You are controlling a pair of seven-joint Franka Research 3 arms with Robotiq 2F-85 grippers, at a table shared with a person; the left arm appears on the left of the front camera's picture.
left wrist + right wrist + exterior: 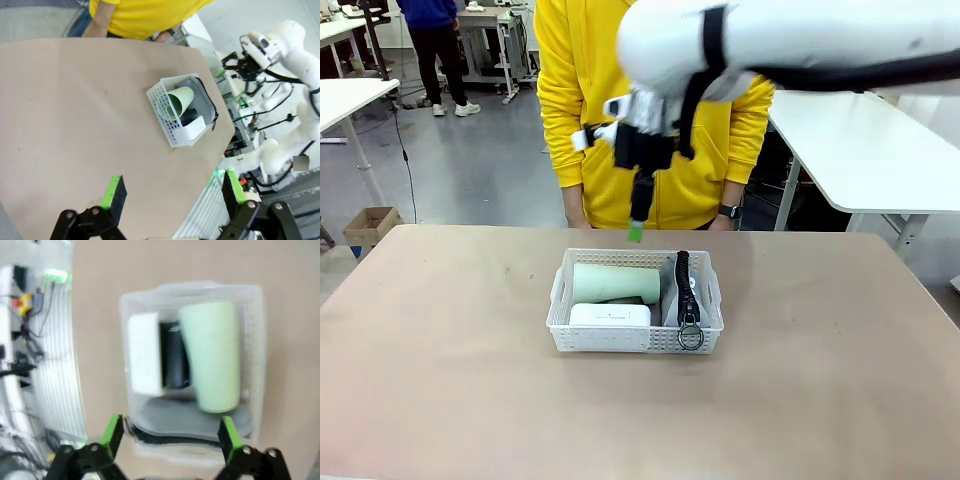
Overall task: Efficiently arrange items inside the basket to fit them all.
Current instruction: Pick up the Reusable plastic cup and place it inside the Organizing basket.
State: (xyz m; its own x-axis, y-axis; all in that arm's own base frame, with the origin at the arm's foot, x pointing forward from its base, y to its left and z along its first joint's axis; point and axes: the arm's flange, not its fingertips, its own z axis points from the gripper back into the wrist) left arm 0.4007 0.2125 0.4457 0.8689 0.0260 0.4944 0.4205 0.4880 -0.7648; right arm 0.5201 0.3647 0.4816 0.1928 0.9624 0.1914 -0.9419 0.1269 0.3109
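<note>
The white lattice basket [620, 340] stands mid-table. Inside it, a pale green cup [615, 283] lies on its side, a flat white box [610, 316] stands along the near wall, and the grey pouch with its black zipper [684, 290] fills the right end. My right gripper [636, 228] hangs open above the basket's far rim. In its wrist view the gripper [170, 432] looks down on the cup [212, 355], box [145, 352], a small dark object [172, 357] between them, and the pouch [190, 420]. My left gripper [172, 190] is open, well away from the basket [167, 122].
A person in a yellow top [650, 110] stands at the far edge of the table, close behind the basket. Bare tabletop [450, 350] surrounds the basket on all sides. Another white table [865, 140] stands at the back right.
</note>
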